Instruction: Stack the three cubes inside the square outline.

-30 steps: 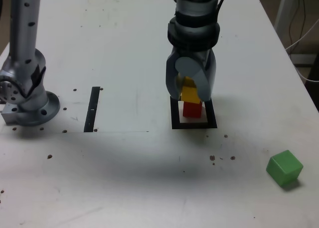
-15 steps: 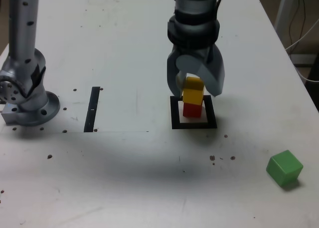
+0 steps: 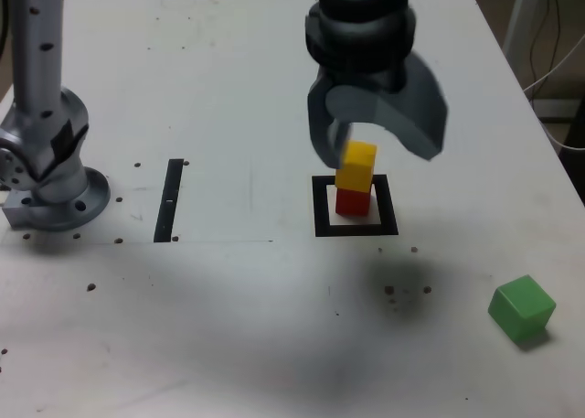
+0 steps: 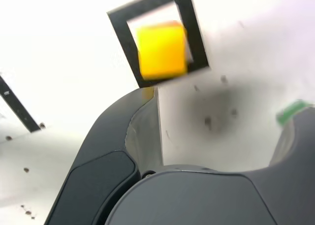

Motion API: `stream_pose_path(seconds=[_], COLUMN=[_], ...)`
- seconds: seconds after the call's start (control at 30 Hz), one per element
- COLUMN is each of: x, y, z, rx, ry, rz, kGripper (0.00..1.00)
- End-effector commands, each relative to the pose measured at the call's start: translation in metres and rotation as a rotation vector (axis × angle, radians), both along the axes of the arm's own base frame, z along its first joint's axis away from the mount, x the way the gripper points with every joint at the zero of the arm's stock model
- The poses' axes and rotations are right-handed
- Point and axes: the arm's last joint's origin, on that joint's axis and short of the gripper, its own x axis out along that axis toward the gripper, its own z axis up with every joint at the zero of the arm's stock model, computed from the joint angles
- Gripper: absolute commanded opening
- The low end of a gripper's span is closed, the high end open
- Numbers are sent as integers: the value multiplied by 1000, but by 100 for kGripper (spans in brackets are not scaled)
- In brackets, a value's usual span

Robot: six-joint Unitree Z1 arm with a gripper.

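where matte yellow cube caps red cube, pincer spread wide, seemingly empty

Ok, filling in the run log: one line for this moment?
hand: open, above stack | yellow cube: on red cube | square outline: holds stack | green cube: outside, on table

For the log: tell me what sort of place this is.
Probably a robotics lab bench: a white table marked with a black square and strip, a bolted arm base, cables at the edge, and coloured cubes under an open claw.
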Motion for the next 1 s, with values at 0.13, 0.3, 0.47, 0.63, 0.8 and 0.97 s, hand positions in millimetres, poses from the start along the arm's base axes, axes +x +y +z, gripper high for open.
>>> stream_pose_path(seconds=[0.13, 0.3, 0.47, 0.63, 0.8, 0.97], x=[30, 50, 71, 90, 102, 112], y=[-53, -84, -106, -121, -127, -124], z=[17, 13, 0, -17, -33, -50], rx=[-23, -37, -74, -103, -102, -93], ry=[-40, -38, -54, -59, -48, -13], rz=[-88, -149, -215, -282, -333, -368], kGripper=[100, 100, 100, 100, 100, 99])
